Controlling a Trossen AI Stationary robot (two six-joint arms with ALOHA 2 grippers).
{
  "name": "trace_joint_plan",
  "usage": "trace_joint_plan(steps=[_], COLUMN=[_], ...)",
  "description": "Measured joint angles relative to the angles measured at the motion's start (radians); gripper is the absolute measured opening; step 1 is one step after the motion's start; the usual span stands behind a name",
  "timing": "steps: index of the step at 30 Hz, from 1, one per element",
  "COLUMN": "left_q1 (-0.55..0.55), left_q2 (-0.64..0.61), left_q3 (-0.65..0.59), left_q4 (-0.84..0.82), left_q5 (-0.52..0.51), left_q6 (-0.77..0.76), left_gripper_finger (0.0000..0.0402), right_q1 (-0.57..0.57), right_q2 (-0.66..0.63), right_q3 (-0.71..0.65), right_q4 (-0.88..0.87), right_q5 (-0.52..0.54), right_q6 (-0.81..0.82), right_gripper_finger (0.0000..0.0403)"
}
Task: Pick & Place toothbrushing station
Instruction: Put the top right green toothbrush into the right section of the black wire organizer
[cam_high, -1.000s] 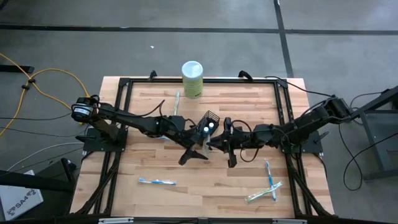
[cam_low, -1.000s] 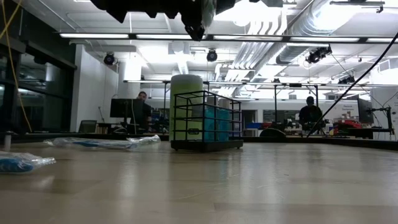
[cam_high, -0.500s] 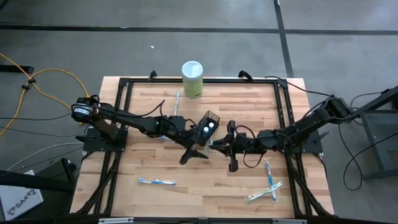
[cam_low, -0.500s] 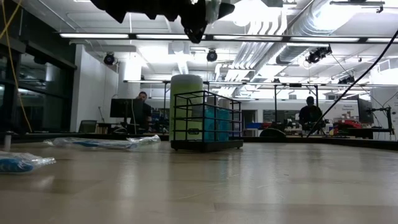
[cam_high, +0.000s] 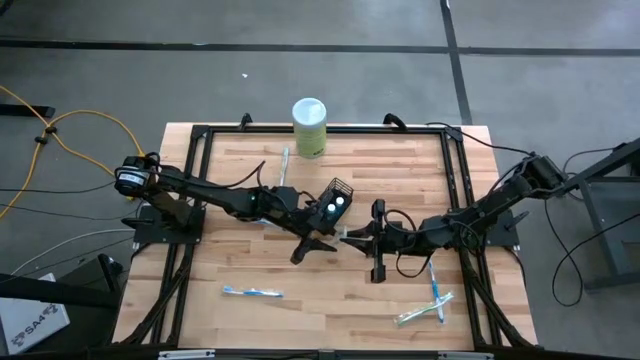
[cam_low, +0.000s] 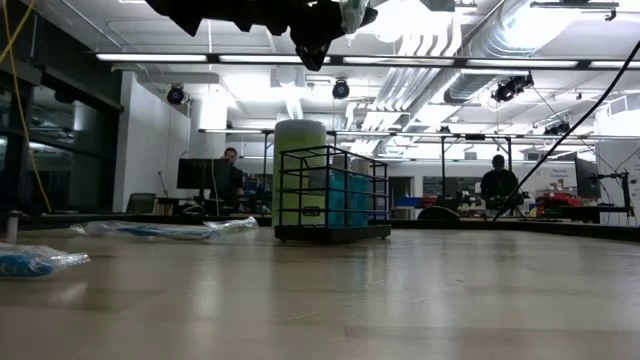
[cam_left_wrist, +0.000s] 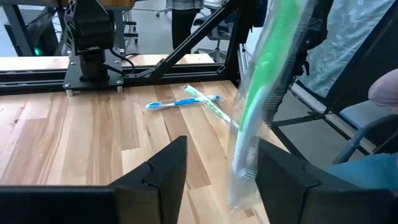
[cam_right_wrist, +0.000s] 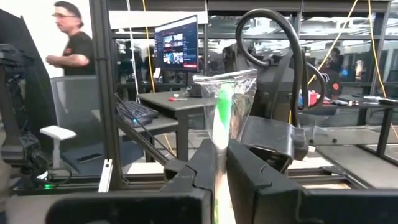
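Here the right gripper (cam_high: 348, 234), jaws clamped on a wrapped green toothbrush (cam_right_wrist: 222, 118), has slid back from the black mesh holder (cam_high: 336, 203) since a second ago. The toothbrush's long axis runs between both grippers, above mid-tabletop (cam_high: 240, 260). The left gripper (cam_high: 322, 240), jaws apart, straddles its other end. Beyond stands the holder with teal tubes (cam_low: 345, 198).

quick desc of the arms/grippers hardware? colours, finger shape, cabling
Both arms are matte black, jointed links on black bases. Left gripper has two chunky, angular black fingers; right gripper matches, with a black cable looping above it. The left arm's base end carries a silver-ringed joint.
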Motion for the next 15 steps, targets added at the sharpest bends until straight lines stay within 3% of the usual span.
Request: trace_joint_plan(steps=[8, 15], left_q1=[0.000, 0.000], left_q2=[-0.004, -0.038], left_q3=[0.000, 0.000], left_q4=[-0.005, -0.046], left_q5=[0.001, -0.002], left_q6=[-0.015, -0.006], left_gripper_finger=[0.0084, 0.0009], right_q1=[0.000, 0.046], right_q2=[0.000, -0.001], right_q3=[0.000, 0.002], right_q4=[-0.029, -0.084], right_q5=[0.007, 0.146], right_q6=[0.012, 0.027], right_gripper_finger=[0.0012, 0.0012])
